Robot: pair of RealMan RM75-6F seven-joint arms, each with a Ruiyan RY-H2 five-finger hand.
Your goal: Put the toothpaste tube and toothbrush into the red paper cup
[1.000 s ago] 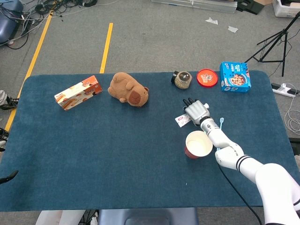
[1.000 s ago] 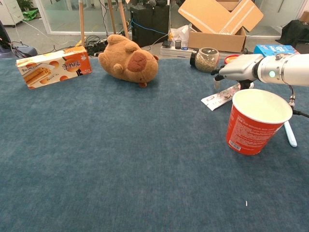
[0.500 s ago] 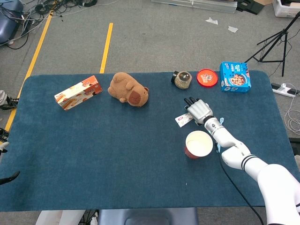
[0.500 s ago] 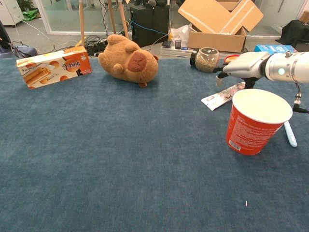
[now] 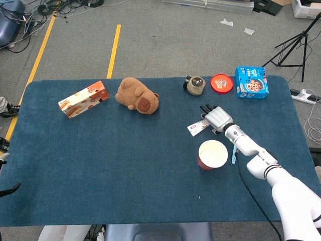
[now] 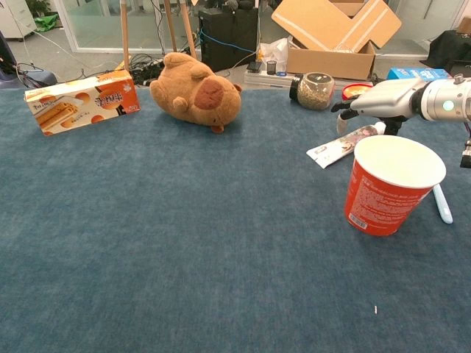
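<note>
One robot hand (image 5: 217,118), fingers spread and empty, hovers over flat toothpaste tube (image 5: 197,127) lying diagonally.

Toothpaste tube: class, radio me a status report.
Right hand open, above toothpaste tube; left partly in view at the left edge. Toothbrush on table beside red paper cup. Nothing blocking.

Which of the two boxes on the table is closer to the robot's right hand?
The blue box at the far right corner, beside the red lid. The orange snack box lies far across the table from the right hand.
</note>
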